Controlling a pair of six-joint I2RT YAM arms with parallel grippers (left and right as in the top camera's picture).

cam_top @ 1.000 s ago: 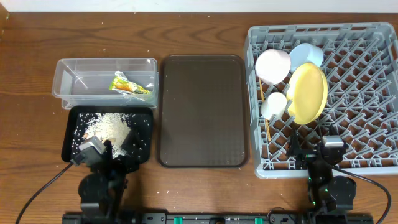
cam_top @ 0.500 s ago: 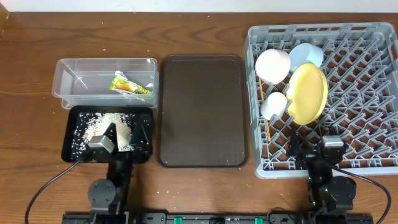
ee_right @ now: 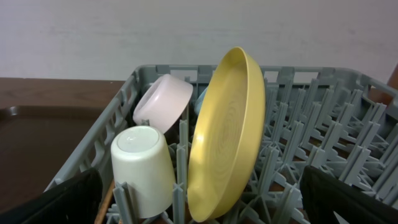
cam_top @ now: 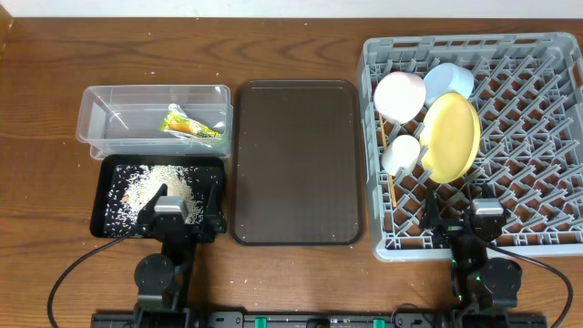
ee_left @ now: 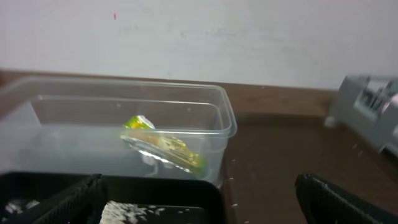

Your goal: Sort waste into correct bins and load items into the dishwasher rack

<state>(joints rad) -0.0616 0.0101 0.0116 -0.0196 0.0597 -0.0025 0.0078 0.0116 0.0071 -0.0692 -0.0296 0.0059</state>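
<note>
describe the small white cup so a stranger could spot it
Find the big grey dishwasher rack on the right. Near its left edge, the small white cup sits just left of the upright yellow plate. It is smaller than the white bowl behind it.

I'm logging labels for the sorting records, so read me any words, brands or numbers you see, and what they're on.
No text can be read.
Any print on the wrapper in the tub is too blurred to read.
Nothing else shows any writing.
</note>
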